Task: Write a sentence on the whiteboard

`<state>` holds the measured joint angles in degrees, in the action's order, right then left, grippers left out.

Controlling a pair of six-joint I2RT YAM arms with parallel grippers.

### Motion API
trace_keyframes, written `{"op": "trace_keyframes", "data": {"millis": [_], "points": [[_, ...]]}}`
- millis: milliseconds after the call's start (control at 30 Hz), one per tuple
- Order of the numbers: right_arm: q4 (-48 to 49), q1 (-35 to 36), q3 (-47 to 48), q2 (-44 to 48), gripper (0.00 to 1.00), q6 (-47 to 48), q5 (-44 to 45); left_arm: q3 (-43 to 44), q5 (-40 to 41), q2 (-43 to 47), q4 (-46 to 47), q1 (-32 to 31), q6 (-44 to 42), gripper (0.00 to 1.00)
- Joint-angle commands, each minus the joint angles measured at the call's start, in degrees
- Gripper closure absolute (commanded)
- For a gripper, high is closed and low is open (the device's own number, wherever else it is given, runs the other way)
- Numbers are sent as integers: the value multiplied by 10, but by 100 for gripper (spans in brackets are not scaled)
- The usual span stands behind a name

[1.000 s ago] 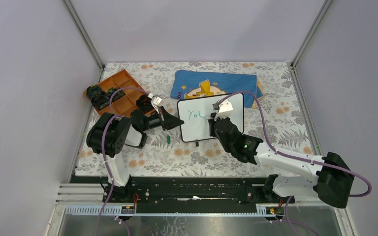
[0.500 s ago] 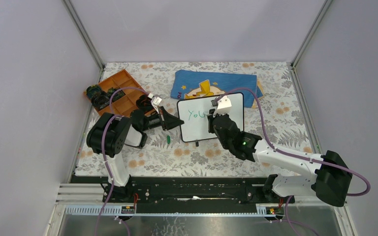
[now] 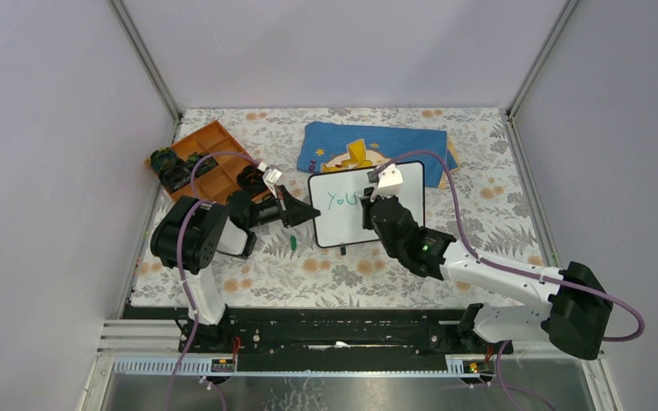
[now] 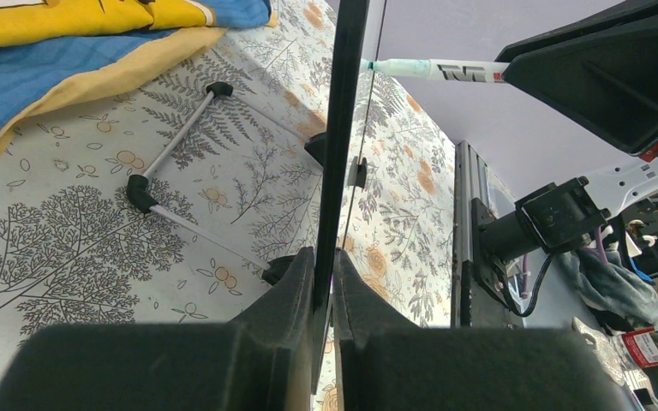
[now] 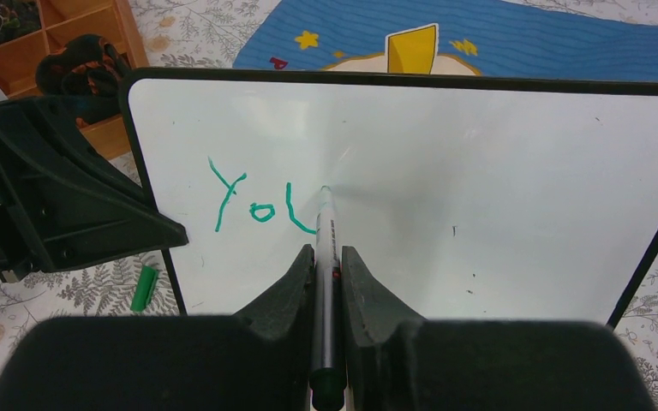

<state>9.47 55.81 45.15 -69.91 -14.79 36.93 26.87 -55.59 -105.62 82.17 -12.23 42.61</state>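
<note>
Mid-table, our left gripper (image 4: 324, 261) pinches the whiteboard's (image 5: 497, 197) left edge. Our right gripper (image 5: 326, 254) clamps the marker (image 5: 325, 218), tip at the green letters (image 5: 261, 211).

Count: 1 white rectangular whiteboard with thin black frame (image 3: 347, 229); 3 green handwritten letters (image 5: 261, 211) on it; 1 green marker pen (image 5: 324, 231); 1 loose green marker cap (image 3: 294, 243); 1 blue cloth with yellow cartoon figure (image 3: 411, 141); 1 orange compartment tray (image 3: 214, 135); dark round parts (image 3: 174, 175) in tray, roughly 3, exact number not readable. 2 black two-finger grippers: left gripper (image 3: 307, 212), right gripper (image 3: 368, 208).
</note>
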Motion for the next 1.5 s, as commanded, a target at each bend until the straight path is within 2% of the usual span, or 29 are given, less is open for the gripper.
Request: {"op": "trace_keyframes", "data": {"millis": [0, 200, 433, 933, 1467], "points": [[5, -8, 7, 37, 100, -4, 2, -4, -11, 4, -29, -3, -17, 100], [-18, -8, -23, 103, 100, -5, -2, -5, -10, 7, -30, -2, -17, 100], [-27, -26, -51, 120, 100, -9, 11, -5, -10, 9, -32, -3, -19, 100], [36, -33, -54, 111, 100, 9, 32, -5, -8, 10, -32, -3, -18, 100], [37, -43, -20, 69, 100, 11, 45, -5, -9, 8, -33, -3, -20, 100]]}}
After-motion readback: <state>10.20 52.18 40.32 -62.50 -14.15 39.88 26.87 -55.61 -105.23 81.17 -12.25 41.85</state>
